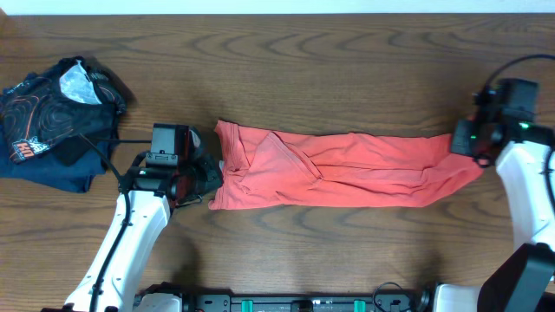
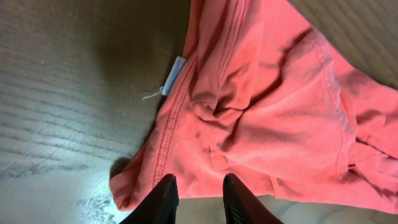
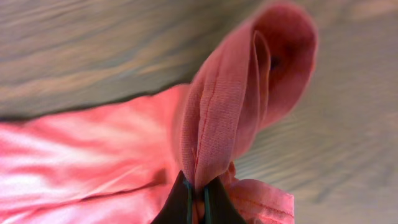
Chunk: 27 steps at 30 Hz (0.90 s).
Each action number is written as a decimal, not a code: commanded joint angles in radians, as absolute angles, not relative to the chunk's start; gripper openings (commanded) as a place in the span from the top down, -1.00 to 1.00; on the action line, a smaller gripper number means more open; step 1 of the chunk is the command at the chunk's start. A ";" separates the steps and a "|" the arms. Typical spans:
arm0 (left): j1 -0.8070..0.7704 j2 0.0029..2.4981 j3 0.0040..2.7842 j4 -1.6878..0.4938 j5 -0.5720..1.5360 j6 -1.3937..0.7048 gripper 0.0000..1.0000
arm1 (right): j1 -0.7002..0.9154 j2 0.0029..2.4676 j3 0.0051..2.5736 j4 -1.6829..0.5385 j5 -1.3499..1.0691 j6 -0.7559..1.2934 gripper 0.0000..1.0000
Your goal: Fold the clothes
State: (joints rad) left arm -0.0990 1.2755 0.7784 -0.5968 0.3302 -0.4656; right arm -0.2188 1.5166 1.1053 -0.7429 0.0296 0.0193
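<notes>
**Shirt In A Strip, One End Held**

The T-shirt (image 1: 347,169) lay along the table (image 1: 347,69), folded lengthwise. The right gripper (image 3: 198,194) pinched one end tight, and the left gripper (image 2: 199,190) hung part open and empty above the other. Crosswise folds were not yet made.

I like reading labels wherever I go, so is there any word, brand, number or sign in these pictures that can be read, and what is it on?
No text can be read in any view.
Dark garment: a small orange and white patch, too small to read.
T-shirt: a white tag at its seam, nothing legible on it; no print shows on the cloth.
</notes>
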 commanded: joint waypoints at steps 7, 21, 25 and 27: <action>-0.095 1.274 0.786 -0.637 0.320 -0.445 0.46 | 0.030 1.507 1.124 -0.790 0.030 0.053 0.97; -0.095 1.274 0.783 -0.650 0.320 -0.445 0.46 | 0.273 1.565 1.111 -0.799 0.030 0.127 0.97; -0.095 1.274 0.783 -0.650 0.320 -0.444 0.46 | 0.318 1.589 1.111 -0.791 0.012 0.127 0.58; -0.095 1.274 0.783 -0.650 0.320 -0.441 0.46 | 0.337 1.599 1.111 -0.784 -0.035 0.126 0.03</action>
